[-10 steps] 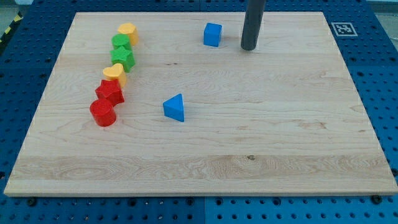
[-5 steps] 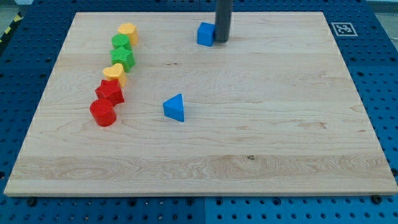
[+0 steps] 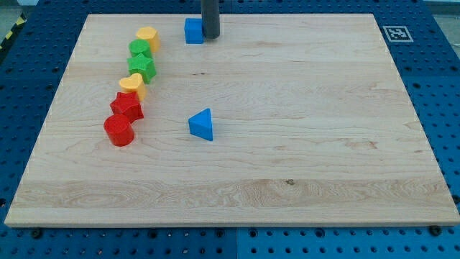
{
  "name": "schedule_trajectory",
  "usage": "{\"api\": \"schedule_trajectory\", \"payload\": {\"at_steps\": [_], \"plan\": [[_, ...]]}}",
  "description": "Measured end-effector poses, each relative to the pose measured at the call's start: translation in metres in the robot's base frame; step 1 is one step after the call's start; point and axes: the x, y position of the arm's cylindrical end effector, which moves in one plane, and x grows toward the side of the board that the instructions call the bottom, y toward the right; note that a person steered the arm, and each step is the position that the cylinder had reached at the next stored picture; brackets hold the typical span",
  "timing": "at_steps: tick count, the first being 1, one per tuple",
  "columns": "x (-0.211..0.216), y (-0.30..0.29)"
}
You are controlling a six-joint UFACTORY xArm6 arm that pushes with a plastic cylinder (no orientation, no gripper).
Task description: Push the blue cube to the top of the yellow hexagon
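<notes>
My tip (image 3: 210, 37) rests on the wooden surface (image 3: 302, 129) near the view's top edge, and the blue cube (image 3: 193, 31) sits touching it on the side toward the view's left. The arm carries only this dark rod, with no jaws to stand open or closed, so nothing is gripped; the rod merely presses against the cube's side.

Further toward the view's left from my tip, and slightly lower, lies the yellow hexagon (image 3: 147, 37), with bare wood between it and the cube. The cube stands a little higher in the view than the hexagon and off to its right, not directly above it.

Below the hexagon a line of blocks runs down and leftward, well away from my tip: a green block (image 3: 139, 50) whose shape is hard to tell, a green star (image 3: 143, 67), a yellow heart-like block (image 3: 132, 84), a red star (image 3: 127, 107) and a red cylinder (image 3: 119, 130). Neighbours in this line touch or nearly touch.

Well below my tip, toward the middle of the surface, a blue triangular block (image 3: 202, 124) stands alone.

Far to the view's right of my tip, at the surface's top corner, is a black-and-white square marker (image 3: 396, 32); it carries a pattern, no legible words. The blue pegboard (image 3: 445, 86) around the surface shows no readable writing either.
</notes>
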Motion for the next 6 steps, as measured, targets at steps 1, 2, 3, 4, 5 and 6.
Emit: {"api": "schedule_trajectory", "payload": {"at_steps": [1,2,3,4,5,6], "plan": [[0.002,-0.005],[0.009,-0.011],[0.009,-0.026],[0.004,-0.05],[-0.008,-0.068],[-0.018,-0.077]]}}
